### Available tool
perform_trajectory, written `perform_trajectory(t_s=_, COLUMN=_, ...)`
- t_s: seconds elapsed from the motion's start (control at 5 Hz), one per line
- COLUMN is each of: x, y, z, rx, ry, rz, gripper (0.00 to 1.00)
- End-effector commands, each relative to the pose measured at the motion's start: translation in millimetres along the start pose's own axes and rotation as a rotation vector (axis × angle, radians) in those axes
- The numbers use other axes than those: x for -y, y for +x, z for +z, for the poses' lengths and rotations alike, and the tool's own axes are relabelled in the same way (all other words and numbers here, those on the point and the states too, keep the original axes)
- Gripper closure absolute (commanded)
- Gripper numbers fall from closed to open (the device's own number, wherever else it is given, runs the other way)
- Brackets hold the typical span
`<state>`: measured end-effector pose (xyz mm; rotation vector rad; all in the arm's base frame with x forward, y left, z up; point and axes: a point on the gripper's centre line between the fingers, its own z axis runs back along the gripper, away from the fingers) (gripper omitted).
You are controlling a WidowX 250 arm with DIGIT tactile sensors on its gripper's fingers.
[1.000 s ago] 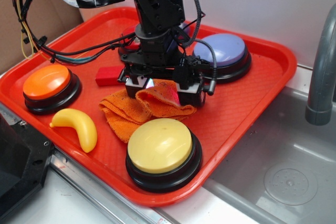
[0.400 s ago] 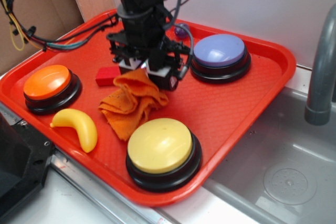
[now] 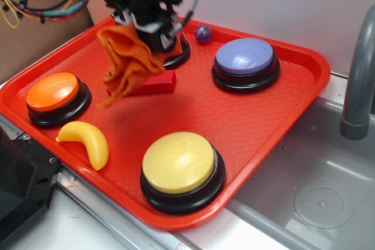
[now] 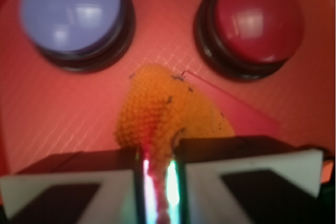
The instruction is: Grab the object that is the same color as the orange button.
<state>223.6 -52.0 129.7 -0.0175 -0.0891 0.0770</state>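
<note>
The orange knitted cloth rag (image 3: 126,62) hangs in the air above the back left of the red tray (image 3: 246,127), pinched at its top by my gripper (image 3: 149,30). In the wrist view the rag (image 4: 163,114) droops below the gripper (image 4: 157,187), whose jaws are shut on a fold of it. The orange button (image 3: 53,92) sits at the tray's left, apart from the rag. A red rectangular block (image 3: 158,83) lies on the tray under the hanging rag.
A yellow toy banana (image 3: 88,143) lies at the tray's front left. A yellow-domed button (image 3: 179,165), a purple-domed button (image 3: 245,58), a red-domed button (image 4: 254,19) and a small purple ball (image 3: 203,33) share the tray. A sink (image 3: 316,191) and grey faucet (image 3: 357,74) are at the right.
The gripper has risen and moved back-left with the rag in it. The rag has come off the tray and now hangs free, uncovering the red block.
</note>
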Motion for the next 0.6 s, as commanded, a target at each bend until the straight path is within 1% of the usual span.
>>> perform_trajectory(t_s=0.0, x=-27, y=11, z=66, rx=0.054, ry=-0.041, rz=-0.078, gripper=1.0)
perform_trajectory(t_s=0.2, x=-39, y=10, z=78, rx=0.085, ry=-0.06, rz=-0.047, gripper=1.0)
perform_trajectory(t_s=0.4, x=-41, y=8, z=72, rx=0.0, ry=-0.067, rz=-0.039, gripper=1.0)
